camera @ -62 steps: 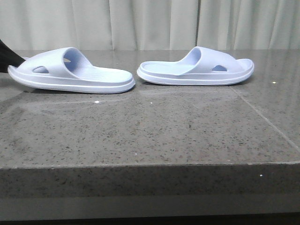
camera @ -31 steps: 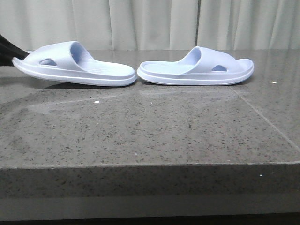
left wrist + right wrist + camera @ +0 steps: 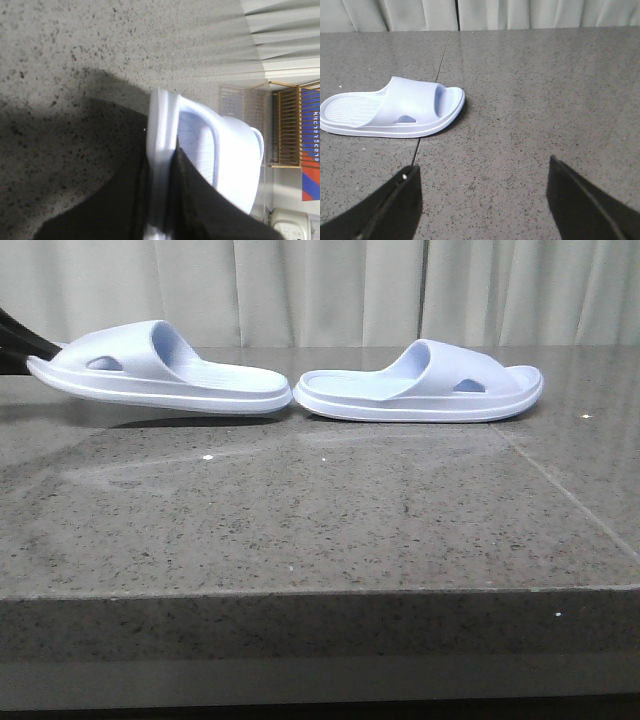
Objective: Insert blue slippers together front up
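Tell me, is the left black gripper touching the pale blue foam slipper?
Touching. The left wrist view shows the left gripper with its black fingers pressed against both sides of the slipper's sole edge.

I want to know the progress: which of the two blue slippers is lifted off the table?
The left slipper, clamped by the left gripper, hangs above its shadow. The right slipper lies flat.

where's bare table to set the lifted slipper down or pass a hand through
The wide stretch of table between the slippers and the front edge is bare. So is the patch right of the right slipper, where the open right gripper hovers. It is tight where the two heels nearly meet, and at the left edge, where the left gripper clamps the left slipper.
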Tool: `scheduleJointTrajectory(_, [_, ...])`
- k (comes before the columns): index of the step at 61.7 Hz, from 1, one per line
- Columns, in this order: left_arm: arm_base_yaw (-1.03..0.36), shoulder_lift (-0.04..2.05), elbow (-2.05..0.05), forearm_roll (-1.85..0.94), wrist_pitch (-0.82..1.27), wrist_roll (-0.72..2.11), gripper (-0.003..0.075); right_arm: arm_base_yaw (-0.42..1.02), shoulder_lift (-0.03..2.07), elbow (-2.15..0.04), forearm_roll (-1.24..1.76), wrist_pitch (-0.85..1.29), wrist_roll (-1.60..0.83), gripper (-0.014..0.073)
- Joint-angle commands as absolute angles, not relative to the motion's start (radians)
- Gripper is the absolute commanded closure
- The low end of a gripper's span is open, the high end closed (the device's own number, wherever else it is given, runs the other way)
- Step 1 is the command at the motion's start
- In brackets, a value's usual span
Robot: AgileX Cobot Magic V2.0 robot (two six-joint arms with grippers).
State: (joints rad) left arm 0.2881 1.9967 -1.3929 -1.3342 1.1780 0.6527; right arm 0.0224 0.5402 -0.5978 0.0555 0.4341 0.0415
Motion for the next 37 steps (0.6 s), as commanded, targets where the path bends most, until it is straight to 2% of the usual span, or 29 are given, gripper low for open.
scheduleJointTrajectory(1, [0.286, 1.93, -1.415, -1.432, 1.269, 0.634, 0.0741, 0.021, 0.55, -0.636, 0.056, 0.361, 0.036, 0.005])
scheduleJointTrajectory(22, [0.284, 1.909, -1.415, -1.427, 1.269, 0.634, 0.0741, 0.021, 0.602, -0.637, 0.057, 0.38, 0.036, 0.005])
scheduleJointTrajectory(37, [0.284, 1.909, -1.415, -1.425, 1.269, 0.634, 0.0741, 0.02, 0.906, -0.746, 0.12, 0.391, 0.037, 0.005])
